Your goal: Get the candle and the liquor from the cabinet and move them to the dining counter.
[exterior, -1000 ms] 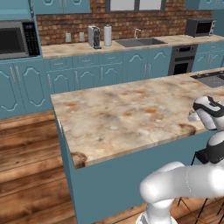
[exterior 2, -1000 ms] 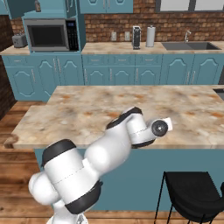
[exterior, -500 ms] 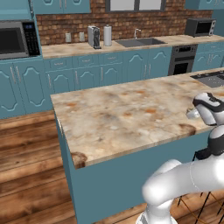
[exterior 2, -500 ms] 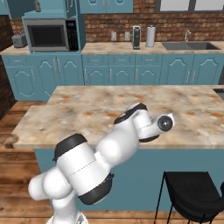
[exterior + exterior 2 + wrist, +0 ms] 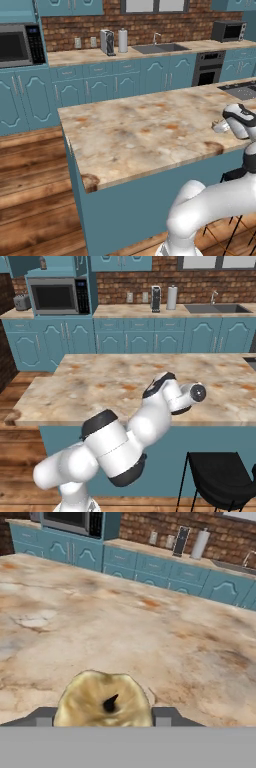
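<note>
My views: even, bright rendered light, no glare. Shadows faint. Textures soft, low resolution. My hand view blurred near lens.

Gold-tan candle (image 5: 103, 702) above dining counter (image 5: 150, 632)

Microwave (image 5: 56, 298), sink (image 5: 159, 48), black stool (image 5: 220, 481)

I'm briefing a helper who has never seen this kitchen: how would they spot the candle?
Find the long marble-topped dining counter. Over it, the gripper holds the candle between its fingers: a squat gold-tan cylinder with a small dark wick on top.
</note>
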